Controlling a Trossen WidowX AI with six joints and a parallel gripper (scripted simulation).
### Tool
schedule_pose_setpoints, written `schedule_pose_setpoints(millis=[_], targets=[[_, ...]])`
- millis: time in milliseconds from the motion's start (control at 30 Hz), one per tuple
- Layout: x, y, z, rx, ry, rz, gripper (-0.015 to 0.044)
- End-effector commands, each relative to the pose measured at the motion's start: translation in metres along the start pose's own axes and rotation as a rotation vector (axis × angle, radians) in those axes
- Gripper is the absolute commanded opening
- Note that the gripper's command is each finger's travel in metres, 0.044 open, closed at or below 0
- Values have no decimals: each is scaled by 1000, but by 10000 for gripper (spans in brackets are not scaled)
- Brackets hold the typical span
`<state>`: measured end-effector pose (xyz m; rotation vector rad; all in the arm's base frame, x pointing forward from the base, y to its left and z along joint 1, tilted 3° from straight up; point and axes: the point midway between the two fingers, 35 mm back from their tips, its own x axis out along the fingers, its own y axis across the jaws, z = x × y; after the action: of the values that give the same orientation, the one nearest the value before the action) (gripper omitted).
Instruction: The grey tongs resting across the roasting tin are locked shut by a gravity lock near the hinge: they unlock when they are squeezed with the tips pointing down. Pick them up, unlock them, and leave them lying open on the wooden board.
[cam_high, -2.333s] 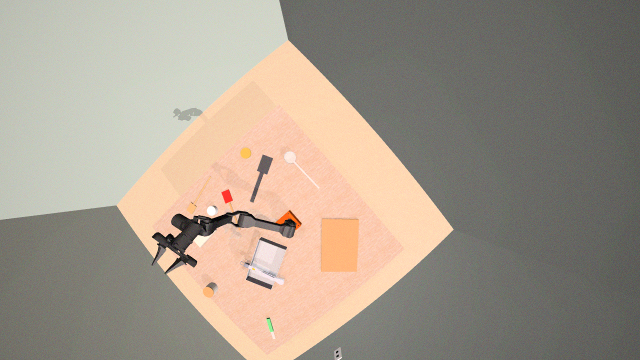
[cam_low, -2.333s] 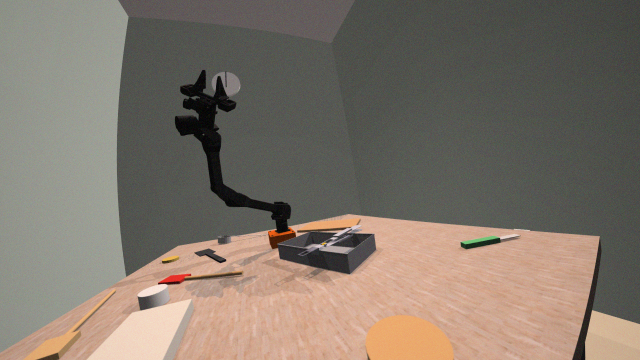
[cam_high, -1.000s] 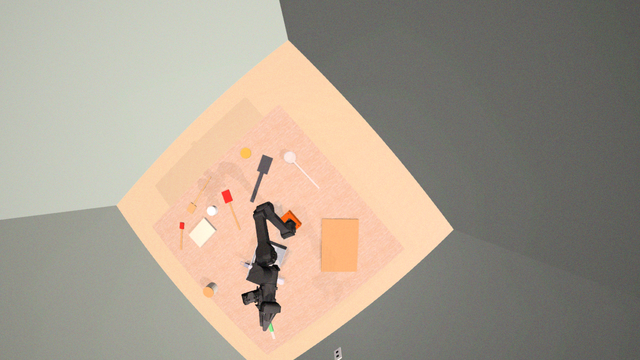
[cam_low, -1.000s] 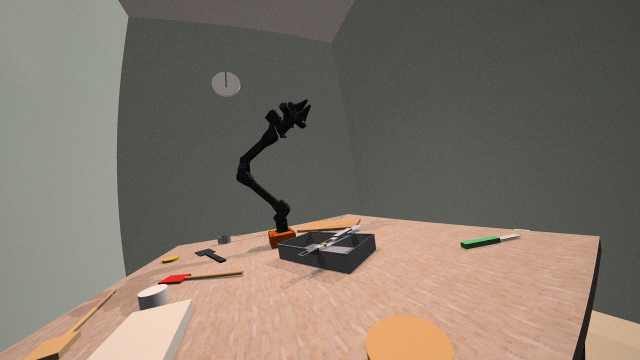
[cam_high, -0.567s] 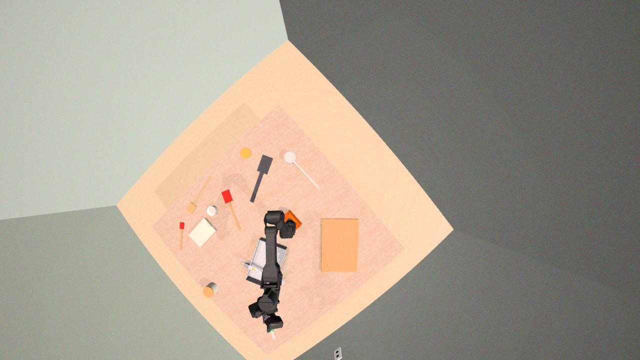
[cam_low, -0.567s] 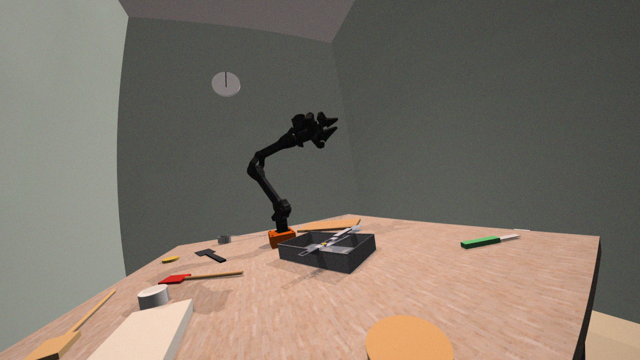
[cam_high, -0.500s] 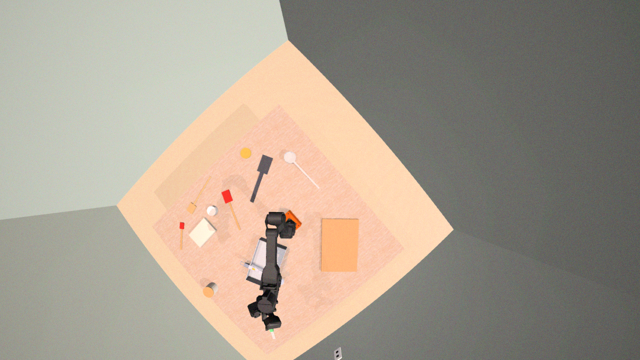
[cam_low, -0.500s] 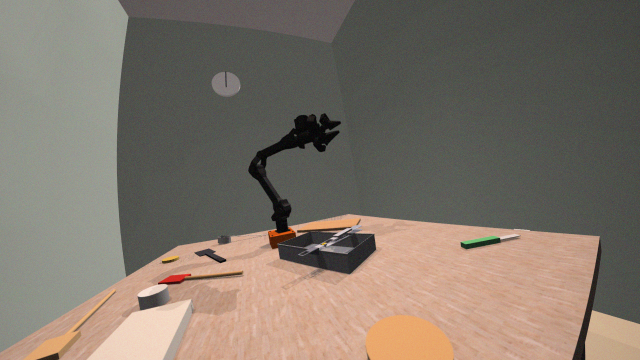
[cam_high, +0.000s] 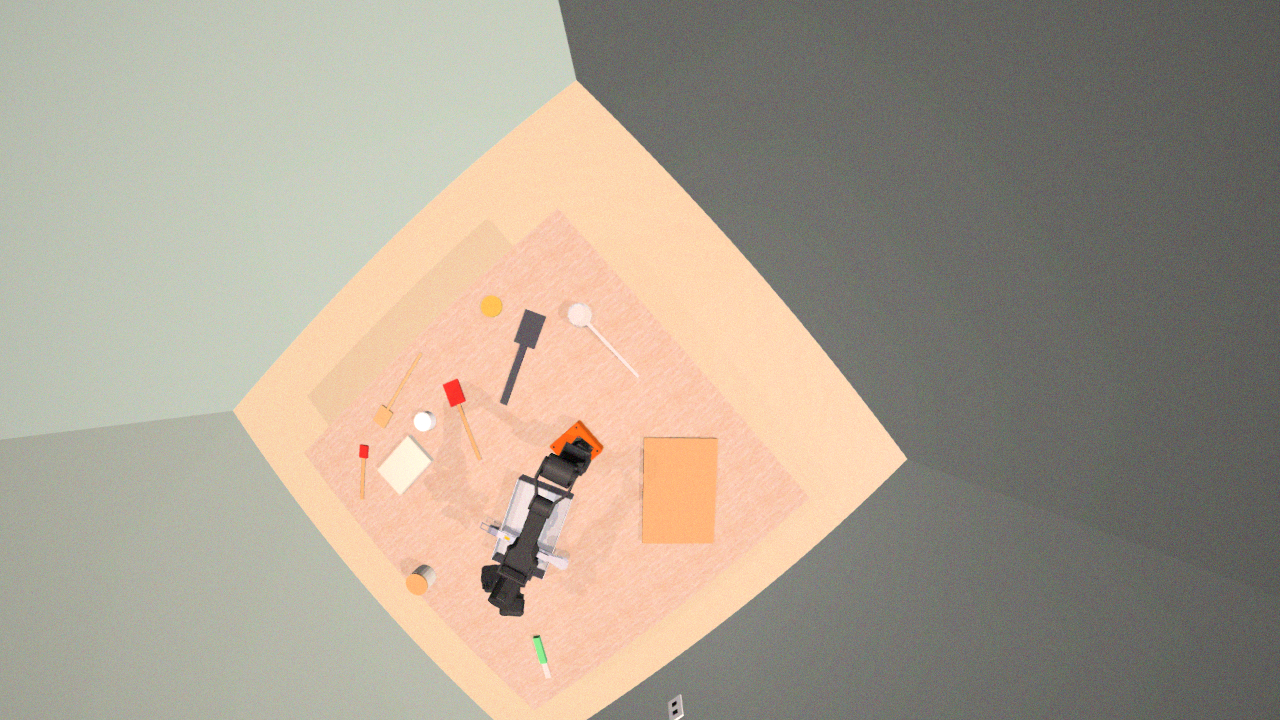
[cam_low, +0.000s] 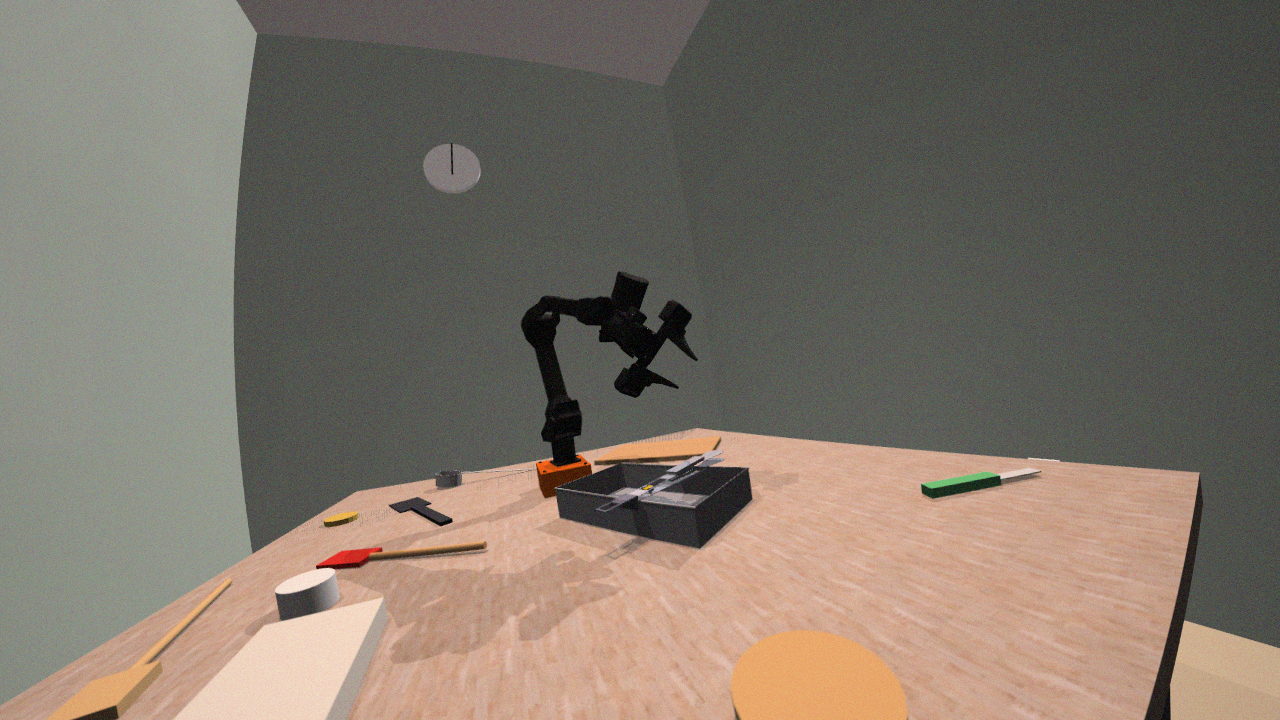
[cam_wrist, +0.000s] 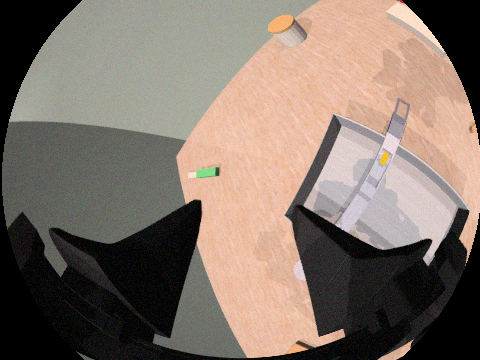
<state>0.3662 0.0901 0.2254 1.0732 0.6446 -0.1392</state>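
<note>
The closed grey tongs (cam_high: 554, 560) (cam_low: 675, 473) (cam_wrist: 392, 142) lie across the dark-walled roasting tin (cam_high: 563, 491) (cam_low: 626, 517) (cam_wrist: 315, 167), overhanging it on both sides. They have a small yellow mark and a narrow loop at one end. In the wrist view the right finger hides part of them. My gripper (cam_low: 686, 373) (cam_wrist: 248, 204) is open and empty, above and to the side of the tin, with its fingers slanting downward. The wooden board (cam_high: 680, 490) (cam_low: 662, 450) lies flat on the table; it holds nothing.
A green-handled knife (cam_high: 539, 649) (cam_low: 962, 484) (cam_wrist: 207, 173) and an orange-lidded jar (cam_high: 417, 583) (cam_low: 819, 680) (cam_wrist: 282, 24) stand apart from the tin. A cream block (cam_high: 404, 464) (cam_low: 286, 662), a white cup (cam_high: 424, 420) (cam_low: 307, 591) and a red spatula (cam_high: 454, 393) (cam_low: 349, 557) are on the tin's other side.
</note>
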Motion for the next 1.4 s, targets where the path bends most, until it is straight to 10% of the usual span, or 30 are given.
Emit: schedule_pose_setpoints(millis=[0,233,1367], targets=[[23,-59,8,125,31,-158,260],[37,-147,15,353,68,-377,260],[78,-156,12,351,69,-376,260]])
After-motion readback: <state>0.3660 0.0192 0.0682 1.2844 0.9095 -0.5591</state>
